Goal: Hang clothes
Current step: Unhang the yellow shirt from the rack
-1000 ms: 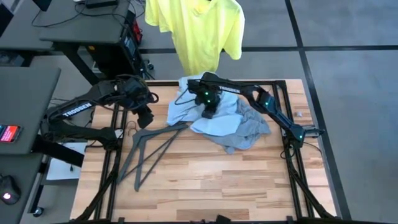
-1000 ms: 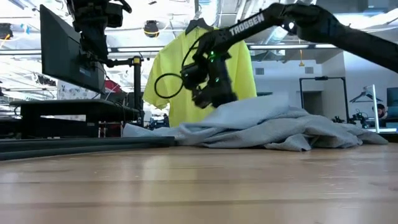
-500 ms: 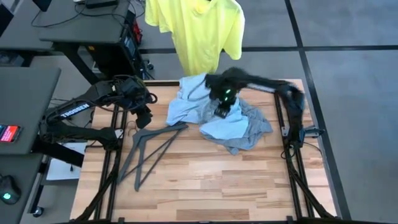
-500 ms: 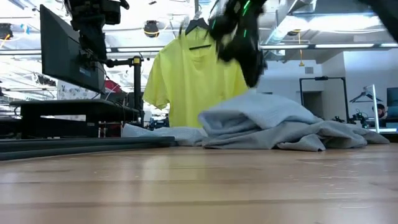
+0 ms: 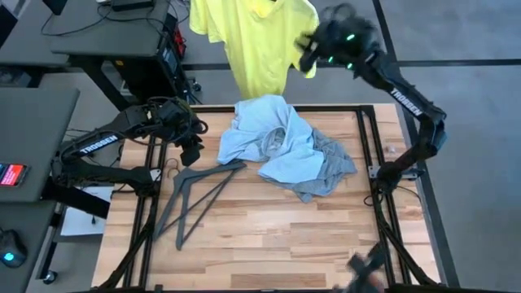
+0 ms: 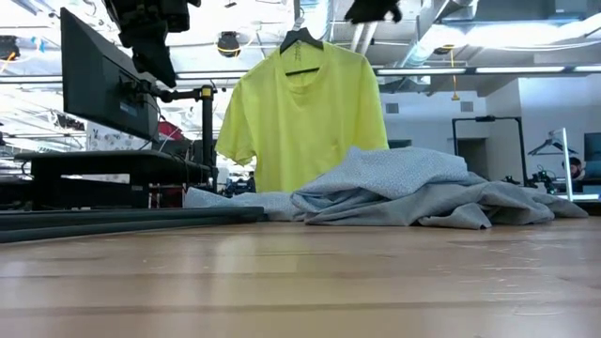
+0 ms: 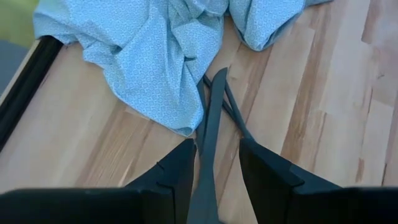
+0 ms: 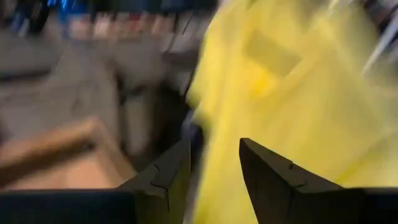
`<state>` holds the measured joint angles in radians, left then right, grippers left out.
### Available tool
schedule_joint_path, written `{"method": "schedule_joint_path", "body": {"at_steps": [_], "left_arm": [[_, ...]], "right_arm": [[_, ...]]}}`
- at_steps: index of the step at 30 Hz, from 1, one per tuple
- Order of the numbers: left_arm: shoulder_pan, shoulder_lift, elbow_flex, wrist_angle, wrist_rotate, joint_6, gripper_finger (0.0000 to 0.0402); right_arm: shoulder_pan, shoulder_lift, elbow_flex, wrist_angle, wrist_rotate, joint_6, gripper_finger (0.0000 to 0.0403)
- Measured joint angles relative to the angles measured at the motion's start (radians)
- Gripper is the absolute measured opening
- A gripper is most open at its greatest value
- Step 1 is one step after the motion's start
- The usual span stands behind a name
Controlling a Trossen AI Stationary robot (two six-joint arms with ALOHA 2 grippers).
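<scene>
Twice found clothing around pale wooden slat table (image 5: 269, 244), black monitor (image 6: 103, 84) behind: bright neon-yellow T-shirt (image 5: 260, 41) hung beyond far edge; crumpled pale blue collared shirt (image 5: 269, 138) heaped against smaller grey T-shirt (image 5: 330, 171) near table's back. Saw left gripper (image 5: 192, 153) part-open well above dark grey triangular hangers (image 5: 195, 195), right gripper (image 5: 308, 50) part-open, empty, raised beside yellow shirt.

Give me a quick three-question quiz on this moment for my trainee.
1. True or false: the yellow T-shirt lies on the table.
2. Which arm is high up beside that T-shirt? A) left B) right
3. Fill in: a dark ___ lies on the table far below the left gripper's open fingers.
Key: 1 false, it hangs beyond the table. 2 B; the right gripper is open and empty. 3 hanger.
</scene>
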<state>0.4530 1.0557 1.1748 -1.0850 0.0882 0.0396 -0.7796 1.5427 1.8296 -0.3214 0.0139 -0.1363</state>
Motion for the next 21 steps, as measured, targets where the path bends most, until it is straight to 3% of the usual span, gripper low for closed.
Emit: {"method": "schedule_joint_path", "body": {"at_steps": [4,9,15,21], "left_arm": [[0.000,0.000,0.000,-0.007,0.001,-0.021,0.0113],[0.000,0.000,0.000,-0.038,0.000,-0.049,0.0113],[0.000,0.005,0.000,-0.049,0.000,-0.066,0.0113],[0.015,0.011,0.000,-0.057,-0.008,-0.084,0.0113]], "right_arm": [[-0.109,0.035,0.001,0.137,-0.007,0.033,0.0139],[-0.197,0.106,0.048,0.176,-0.019,0.110,0.0190],[-0.218,0.222,0.142,0.183,-0.023,0.104,0.0253],[-0.230,0.310,0.204,0.189,-0.045,0.051,0.0256]]}}
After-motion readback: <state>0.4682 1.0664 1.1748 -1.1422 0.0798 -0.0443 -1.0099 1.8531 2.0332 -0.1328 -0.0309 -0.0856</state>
